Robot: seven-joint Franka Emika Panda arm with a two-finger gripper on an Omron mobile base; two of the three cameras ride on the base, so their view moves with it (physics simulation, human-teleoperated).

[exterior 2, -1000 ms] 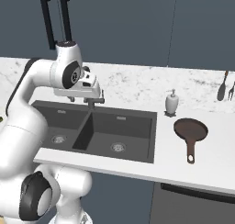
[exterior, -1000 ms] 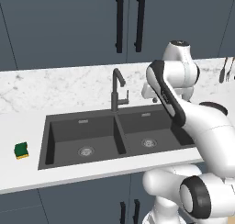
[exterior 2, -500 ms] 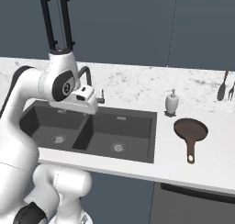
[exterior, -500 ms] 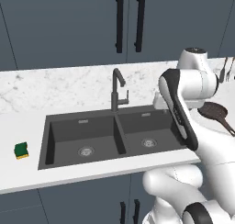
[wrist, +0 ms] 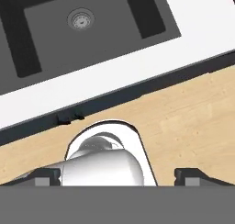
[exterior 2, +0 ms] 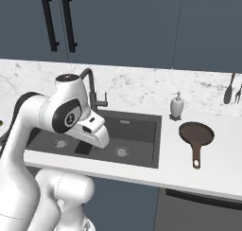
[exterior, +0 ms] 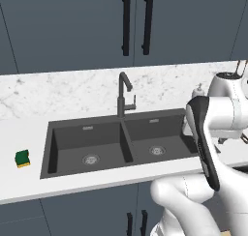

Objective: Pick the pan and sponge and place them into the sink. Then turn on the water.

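The end effector (wrist: 117, 175), fingers spread wide and carrying nothing, hangs above the near counter (wrist: 92, 87) edge just off the sink (wrist: 92, 32), likely swinging toward the pan (exterior 2: 196, 134) resting well to its right, the sponge (exterior: 22, 158) far left.

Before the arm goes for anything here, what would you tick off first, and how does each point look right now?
1. Gripper open and holding nothing: ok, its finger tips stand far apart.
2. Pan reachable: ok, flat on the counter right of the sink, handle toward the front edge.
3. Sponge located: ok, on the counter left of the sink.
4. Both basins free to receive things: ok, nothing but drains inside.
5. Water off: ok, no stream from the faucet.
6. Soap dispenser near the pan: apart from it, ok.
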